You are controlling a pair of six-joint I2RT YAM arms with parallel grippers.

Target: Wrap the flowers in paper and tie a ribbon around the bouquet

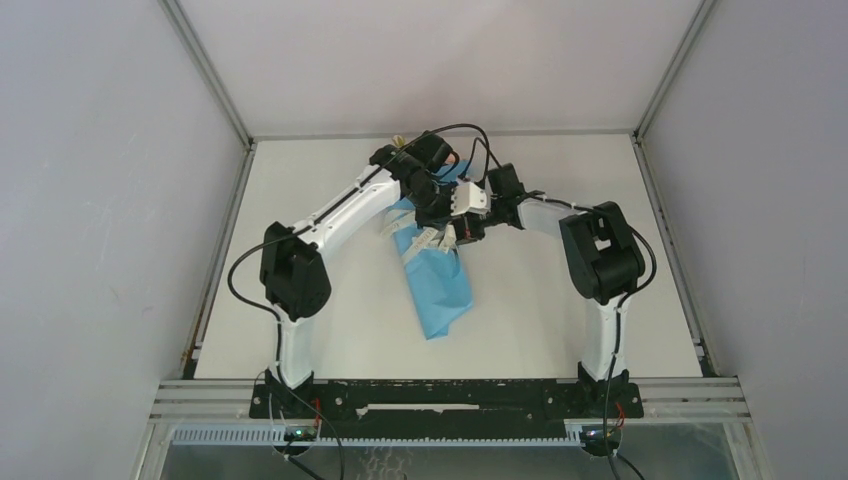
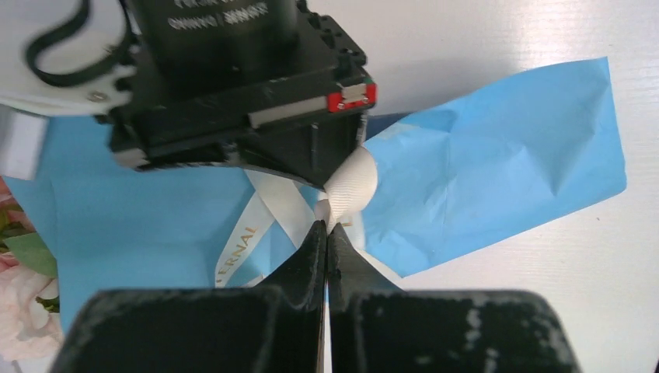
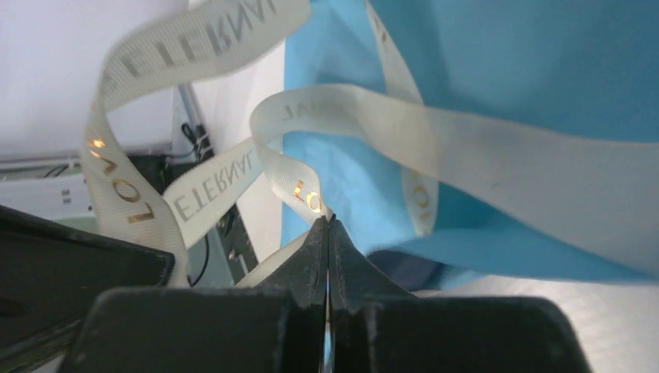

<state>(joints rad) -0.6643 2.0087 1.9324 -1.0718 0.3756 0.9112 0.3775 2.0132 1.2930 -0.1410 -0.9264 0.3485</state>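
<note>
The bouquet (image 1: 440,285) lies mid-table, a light-blue paper cone with its narrow end toward the arms. Both grippers meet over its upper part. My left gripper (image 2: 326,225) is shut, with the cream ribbon (image 2: 353,183) pinched at its tips above the blue paper (image 2: 497,155). Pink flowers (image 2: 23,303) with a green leaf peek in at that view's left edge. My right gripper (image 3: 328,221) is also shut, its tips nipping a loop of the gold-lettered ribbon (image 3: 466,155), which crosses the paper (image 3: 528,70). From above, ribbon strands (image 1: 425,240) hang between the two grippers; the blooms are hidden under the arms.
The right arm's black gripper body (image 2: 233,78) fills the top of the left wrist view, very close. White enclosure walls and metal rails (image 1: 225,230) border the white table (image 1: 570,340). The two arm bases sit on the black bar (image 1: 440,395) at the near edge.
</note>
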